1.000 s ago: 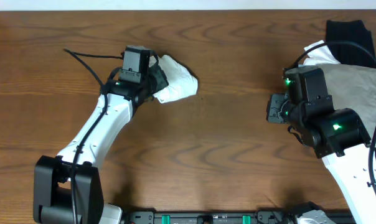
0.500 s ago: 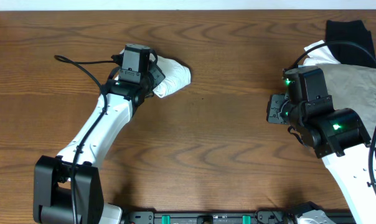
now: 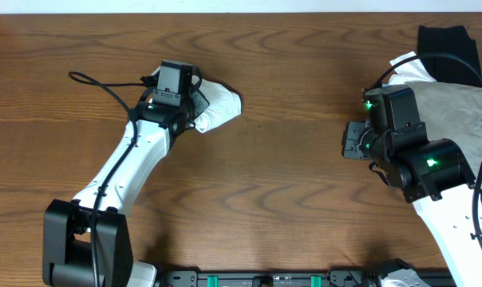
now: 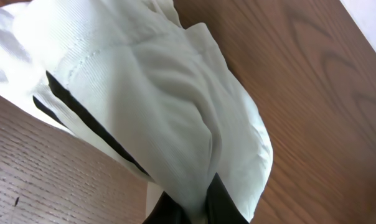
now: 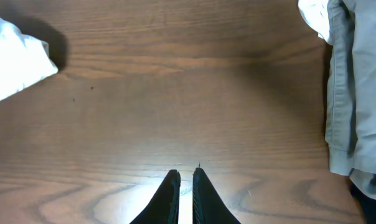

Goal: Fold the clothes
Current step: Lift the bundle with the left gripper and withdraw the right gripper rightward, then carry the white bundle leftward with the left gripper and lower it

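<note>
From above, my left pincer (image 3: 195, 102) sits at the left-hand end of the white T-shirt (image 3: 219, 107), which hangs bunched into a small rumpled bundle above the wooden table (image 3: 289, 183), left of centre and toward the far edge. My right pincer (image 3: 347, 143) hangs over bare wood on the right side, pointing left toward the middle, well apart from that bundle. Behind my right arm a grey-beige garment (image 3: 456, 100) is spread out at the right edge, with a black garment (image 3: 444, 40) beyond it in the far corner and a strip of white cloth (image 3: 404, 68) showing along its far-left border. Through my left wrist camera the shirt fills most of the picture: thin, creased cloth with black stripes (image 4: 82, 118) running diagonally across it, and its folds gather down between my dark fingers (image 4: 220, 202), which are pinched tight on the fabric. Through my right wrist camera my two fingers (image 5: 202, 190) stand almost together, only a thin slit between them, gripping nothing; the white bundle is far off at the upper left and the grey-beige cloth hangs along the right edge.
</note>
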Controlling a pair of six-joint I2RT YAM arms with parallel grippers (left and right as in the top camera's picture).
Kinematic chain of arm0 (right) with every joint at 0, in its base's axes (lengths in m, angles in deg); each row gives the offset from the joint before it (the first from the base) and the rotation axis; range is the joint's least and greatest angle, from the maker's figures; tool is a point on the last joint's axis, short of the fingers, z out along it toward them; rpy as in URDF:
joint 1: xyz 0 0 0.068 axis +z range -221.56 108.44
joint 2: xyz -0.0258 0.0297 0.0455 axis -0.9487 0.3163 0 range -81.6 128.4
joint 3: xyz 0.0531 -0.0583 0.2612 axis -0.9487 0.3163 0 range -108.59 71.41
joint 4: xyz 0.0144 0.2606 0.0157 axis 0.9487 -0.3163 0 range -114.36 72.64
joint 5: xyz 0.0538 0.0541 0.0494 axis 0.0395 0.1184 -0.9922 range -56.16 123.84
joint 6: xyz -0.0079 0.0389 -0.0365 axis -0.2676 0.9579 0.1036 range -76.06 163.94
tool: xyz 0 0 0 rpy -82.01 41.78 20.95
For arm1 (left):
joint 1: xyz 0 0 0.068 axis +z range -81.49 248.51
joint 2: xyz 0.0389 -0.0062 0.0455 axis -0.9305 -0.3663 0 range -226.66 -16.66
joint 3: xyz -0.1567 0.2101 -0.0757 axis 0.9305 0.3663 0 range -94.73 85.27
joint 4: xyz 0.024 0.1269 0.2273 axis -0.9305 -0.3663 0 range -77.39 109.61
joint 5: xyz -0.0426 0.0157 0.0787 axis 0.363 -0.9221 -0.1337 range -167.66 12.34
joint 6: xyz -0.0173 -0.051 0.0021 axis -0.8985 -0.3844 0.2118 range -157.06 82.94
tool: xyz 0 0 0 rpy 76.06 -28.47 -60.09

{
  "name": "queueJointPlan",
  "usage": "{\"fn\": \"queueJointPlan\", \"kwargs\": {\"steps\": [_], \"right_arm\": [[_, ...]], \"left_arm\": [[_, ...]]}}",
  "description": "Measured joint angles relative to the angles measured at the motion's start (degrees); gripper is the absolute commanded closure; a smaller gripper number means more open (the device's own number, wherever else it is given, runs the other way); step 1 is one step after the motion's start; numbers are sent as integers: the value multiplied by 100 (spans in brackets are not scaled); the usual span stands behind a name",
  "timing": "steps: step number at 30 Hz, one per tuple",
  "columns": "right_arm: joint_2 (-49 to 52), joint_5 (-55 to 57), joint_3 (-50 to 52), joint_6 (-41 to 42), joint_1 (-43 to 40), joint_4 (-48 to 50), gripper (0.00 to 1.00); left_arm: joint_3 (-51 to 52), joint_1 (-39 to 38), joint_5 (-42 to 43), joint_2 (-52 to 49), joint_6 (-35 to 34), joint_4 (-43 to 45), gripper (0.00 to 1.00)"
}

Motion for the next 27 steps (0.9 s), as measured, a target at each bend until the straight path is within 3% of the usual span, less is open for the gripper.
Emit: {"fn": "queueJointPlan", "kwargs": {"steps": [2, 3, 4, 6, 11, 15, 21, 23, 24, 26, 27], "right_arm": [[-2, 0, 0, 0, 0, 0, 92], [0, 0, 0, 0, 0, 0, 92], [0, 0, 0, 0, 0, 0, 92], [-2, 0, 0, 0, 0, 0, 92], [0, 0, 0, 0, 0, 9, 92], [-2, 0, 0, 0, 0, 11, 92], [-2, 0, 0, 0, 0, 7, 92], [0, 0, 0, 0, 0, 7, 92], [-2, 0, 0, 0, 0, 7, 92], [0, 0, 0, 0, 0, 9, 92], [0, -2, 0, 0, 0, 7, 92]], "left_arm": [[0, 9, 55, 0, 20, -22, 46], [0, 15, 162, 0, 7, -92, 27], [0, 24, 256, 0, 7, -195, 20], [0, 31, 511, 0, 4, -616, 14], [11, 28, 863, 0, -17, -1738, 14], [11, 28, 992, 0, 2, -2026, 22], [11, -74, 1121, 4, 433, -1738, 30], [11, -177, 1130, 28, 654, -1589, 43], [11, -243, 1128, 55, 844, -1464, 66], [11, -400, 1141, 125, 1130, -1189, 92], [11, -501, 1143, 162, 1307, -1045, 94]]}}
